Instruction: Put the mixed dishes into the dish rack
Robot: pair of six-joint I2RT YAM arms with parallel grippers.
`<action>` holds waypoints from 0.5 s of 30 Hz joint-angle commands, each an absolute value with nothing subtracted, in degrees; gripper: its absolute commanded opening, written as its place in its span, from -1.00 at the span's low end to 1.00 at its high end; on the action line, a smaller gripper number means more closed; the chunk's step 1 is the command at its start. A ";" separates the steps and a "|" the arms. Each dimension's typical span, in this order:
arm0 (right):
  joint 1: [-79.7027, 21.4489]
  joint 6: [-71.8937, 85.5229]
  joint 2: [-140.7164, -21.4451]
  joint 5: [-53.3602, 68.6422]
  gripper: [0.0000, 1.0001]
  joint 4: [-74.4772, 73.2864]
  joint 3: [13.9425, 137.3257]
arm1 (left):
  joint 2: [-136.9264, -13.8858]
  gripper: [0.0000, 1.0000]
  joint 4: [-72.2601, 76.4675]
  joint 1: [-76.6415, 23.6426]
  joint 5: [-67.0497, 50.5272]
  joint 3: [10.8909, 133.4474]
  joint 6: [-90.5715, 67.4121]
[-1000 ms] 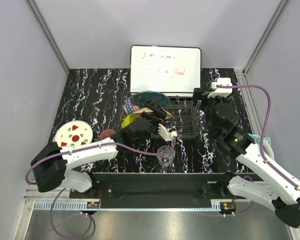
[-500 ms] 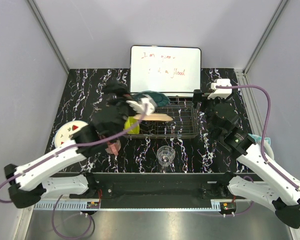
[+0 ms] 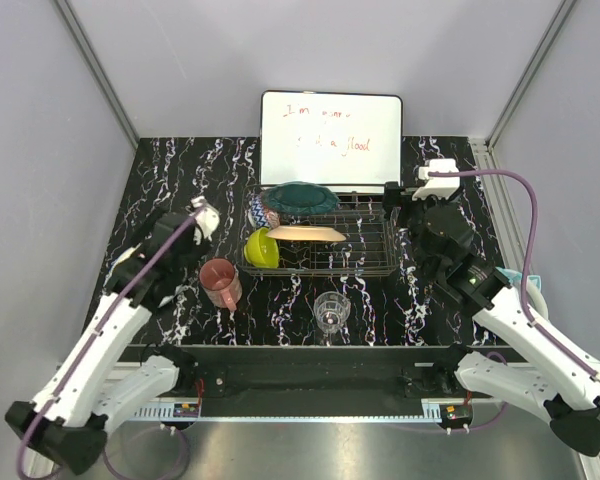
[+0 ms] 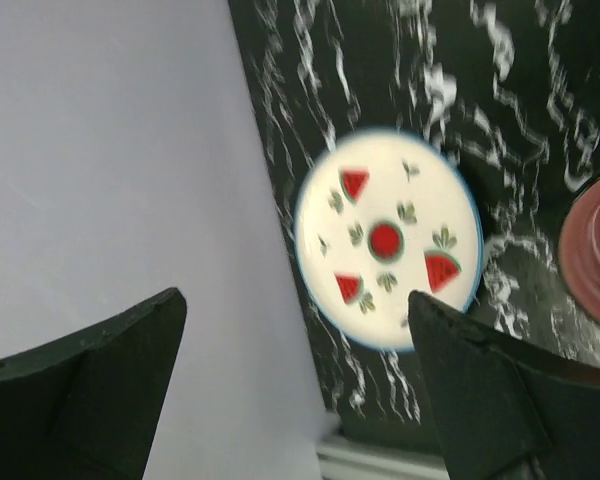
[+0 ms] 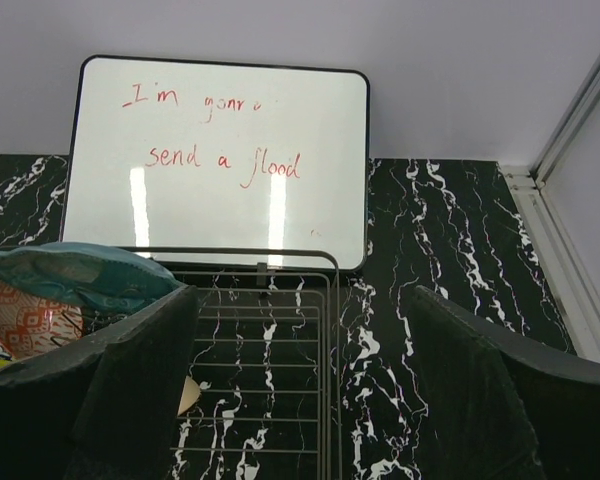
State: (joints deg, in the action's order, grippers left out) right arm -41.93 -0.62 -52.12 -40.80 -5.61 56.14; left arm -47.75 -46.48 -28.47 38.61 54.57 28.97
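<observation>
Wire rack (image 3: 370,250): peach plate (image 3: 305,233), perhaps bowl (image 3: 261,248); left end effector (image 4: 295,300), right end effector (image 5: 302,295) released.

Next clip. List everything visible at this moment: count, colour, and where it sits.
dish rack: one, dark wire, table centre
peach plate: one, peach, in the rack's left half
lime-green bowl: one, lime green, rack's left end
teal plate: one, teal, at the rack's far left corner
red patterned bowl: one, red pattern, under the teal plate
pink mug: one, pink, table left of the rack
clear glass: one, clear, in front of the rack
white plate: one, white with red slices, table's left edge
whiteboard: one, white, red writing, back wall
table: one, black, white veins
left gripper: open, empty, above the white plate
right gripper: open, empty, rack's right end
</observation>
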 commanded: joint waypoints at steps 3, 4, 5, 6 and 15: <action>-41.57 2.19 -53.70 -38.76 0.84 -7.56 59.33 | -56.39 0.89 -54.05 -4.25 16.30 57.30 24.52; -41.57 2.28 -53.79 -38.41 0.84 -7.99 59.59 | -58.08 0.88 -54.05 2.22 14.95 57.91 24.35; -41.57 2.63 -54.14 -38.06 0.84 -8.00 59.59 | -59.84 0.88 -54.84 5.16 13.55 59.31 24.26; -41.57 2.72 -54.23 -37.36 0.83 -8.00 59.59 | -62.99 0.85 -55.45 10.14 9.79 60.02 24.34; -41.57 3.25 -53.53 -35.77 0.83 -9.40 58.63 | -63.12 0.89 -51.08 22.75 2.29 52.48 25.93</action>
